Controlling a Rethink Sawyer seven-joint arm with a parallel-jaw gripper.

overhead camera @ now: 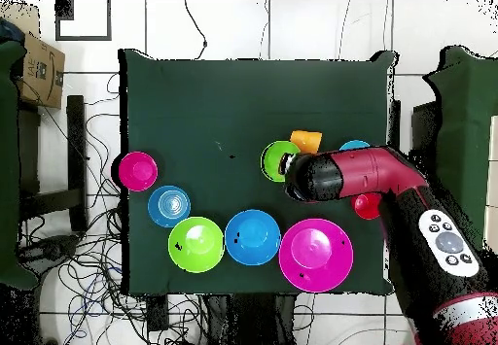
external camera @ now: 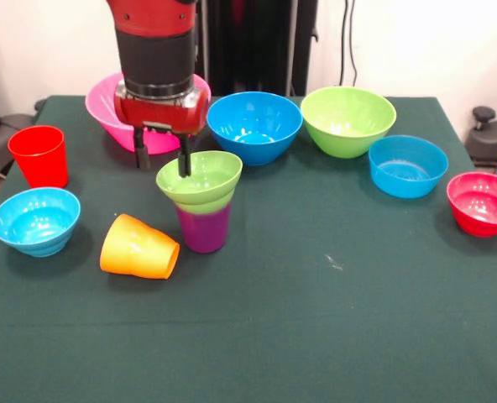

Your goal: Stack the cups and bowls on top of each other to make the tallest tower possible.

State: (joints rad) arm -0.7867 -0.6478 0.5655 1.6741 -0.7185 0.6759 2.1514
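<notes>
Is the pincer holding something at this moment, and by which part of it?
It is holding nothing. One finger of the pincer dips inside the small lime green bowl at its rim, atop the purple cup.

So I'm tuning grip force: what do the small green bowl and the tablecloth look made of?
The small green bowl looks like glossy hard plastic, going by its smooth surface and soft highlights. The tablecloth looks like matte dark green fabric with no shine.
</notes>
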